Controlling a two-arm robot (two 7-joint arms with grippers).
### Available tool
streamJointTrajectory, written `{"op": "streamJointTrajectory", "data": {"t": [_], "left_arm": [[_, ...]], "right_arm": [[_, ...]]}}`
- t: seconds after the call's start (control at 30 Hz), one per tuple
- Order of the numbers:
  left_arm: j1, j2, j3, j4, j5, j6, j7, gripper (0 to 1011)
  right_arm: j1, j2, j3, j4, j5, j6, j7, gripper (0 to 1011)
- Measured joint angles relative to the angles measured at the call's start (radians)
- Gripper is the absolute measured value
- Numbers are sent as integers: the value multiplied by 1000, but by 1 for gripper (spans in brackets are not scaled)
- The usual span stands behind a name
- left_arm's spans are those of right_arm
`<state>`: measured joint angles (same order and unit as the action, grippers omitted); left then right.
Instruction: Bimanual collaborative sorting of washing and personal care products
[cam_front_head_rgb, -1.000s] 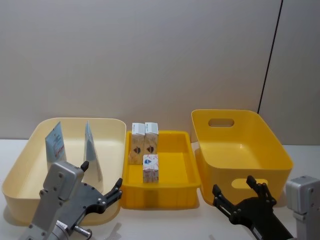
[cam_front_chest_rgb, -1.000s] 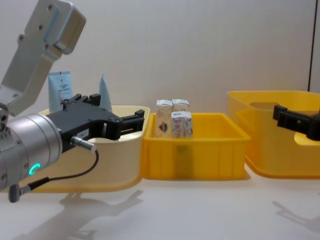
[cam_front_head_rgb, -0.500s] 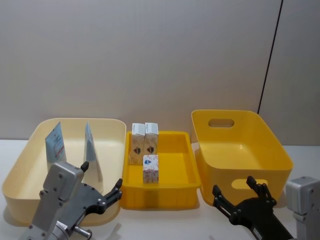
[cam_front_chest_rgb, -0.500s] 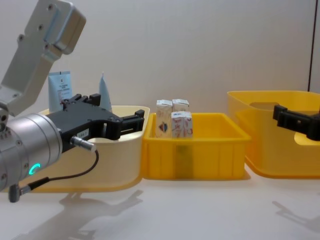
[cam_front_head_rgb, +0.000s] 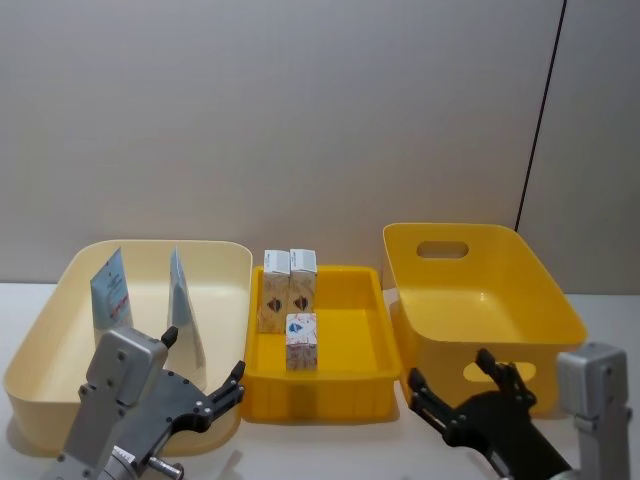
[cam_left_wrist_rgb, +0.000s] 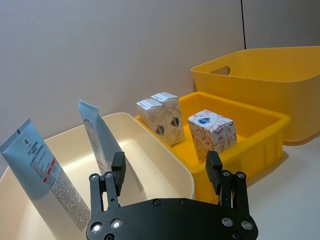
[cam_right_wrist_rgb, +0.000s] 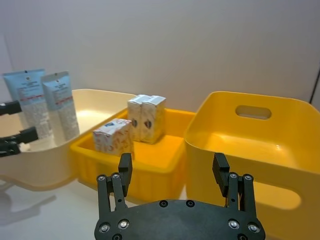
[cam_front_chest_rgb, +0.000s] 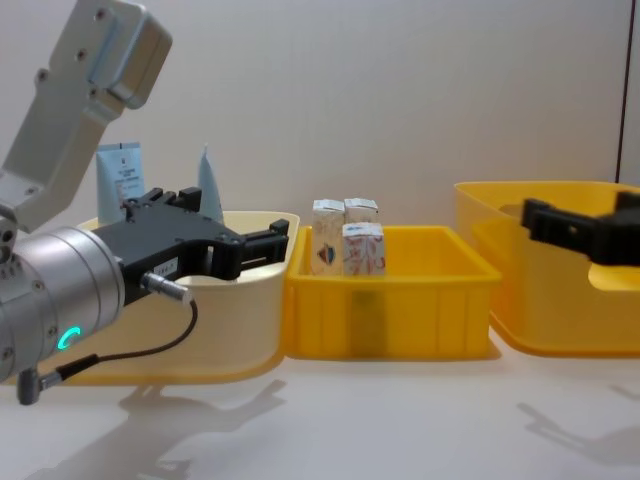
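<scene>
Two light-blue-and-white tubes (cam_front_head_rgb: 110, 290) (cam_front_head_rgb: 185, 305) stand upright in the cream bin (cam_front_head_rgb: 150, 242) on the left. Three small white cartons stand in the low yellow tray (cam_front_head_rgb: 340, 388): two side by side at the back (cam_front_head_rgb: 276, 290) (cam_front_head_rgb: 302, 282), one in front (cam_front_head_rgb: 301, 338). My left gripper (cam_front_head_rgb: 203, 355) hangs open before the cream bin's near wall, holding nothing; its wrist view shows the tubes (cam_left_wrist_rgb: 35, 175) and the front carton (cam_left_wrist_rgb: 210, 130) beyond it. My right gripper (cam_front_head_rgb: 450, 370) is open and empty in front of the deep yellow bin (cam_front_head_rgb: 480, 300).
The three containers stand in a row on a white table, close to a grey wall behind. The deep yellow bin (cam_right_wrist_rgb: 260, 145) on the right has handle cut-outs and nothing inside. Bare table lies in front of the row, under both arms.
My right gripper has shifted left, toward the gap between the tray and the deep bin. The left arm, tubes and cartons have stayed put.
</scene>
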<state>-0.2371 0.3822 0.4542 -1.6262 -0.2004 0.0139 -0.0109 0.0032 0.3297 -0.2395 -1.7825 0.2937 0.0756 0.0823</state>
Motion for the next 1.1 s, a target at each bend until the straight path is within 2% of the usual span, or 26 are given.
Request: {"op": "streamJointTrajectory", "data": {"t": [0.17, 0.3, 0.33, 0.53, 0.6, 0.63, 0.87, 1.1], "left_arm": [[0, 0, 0, 0, 0, 0, 0, 1000], [0, 0, 0, 0, 0, 0, 0, 1000], [0, 0, 0, 0, 0, 0, 0, 1000], [0, 0, 0, 0, 0, 0, 0, 1000], [0, 0, 0, 0, 0, 0, 0, 1000], [0, 0, 0, 0, 0, 0, 0, 1000], [0, 0, 0, 0, 0, 0, 0, 1000], [0, 0, 0, 0, 0, 0, 0, 1000]], "right_arm": [[32, -7, -25, -31, 9, 77, 18, 1001], [74, -14, -55, -57, 11, 174, 28, 1001], [74, -14, -55, -57, 11, 174, 28, 1001], [151, -34, -104, -70, -5, 336, 23, 1001], [172, -41, -114, -69, -12, 367, 17, 1001], [191, -48, -123, -63, -20, 398, 10, 1001], [278, -90, -153, -23, -57, 520, -35, 1001], [370, -146, -160, 46, -94, 631, -97, 1001]]}}
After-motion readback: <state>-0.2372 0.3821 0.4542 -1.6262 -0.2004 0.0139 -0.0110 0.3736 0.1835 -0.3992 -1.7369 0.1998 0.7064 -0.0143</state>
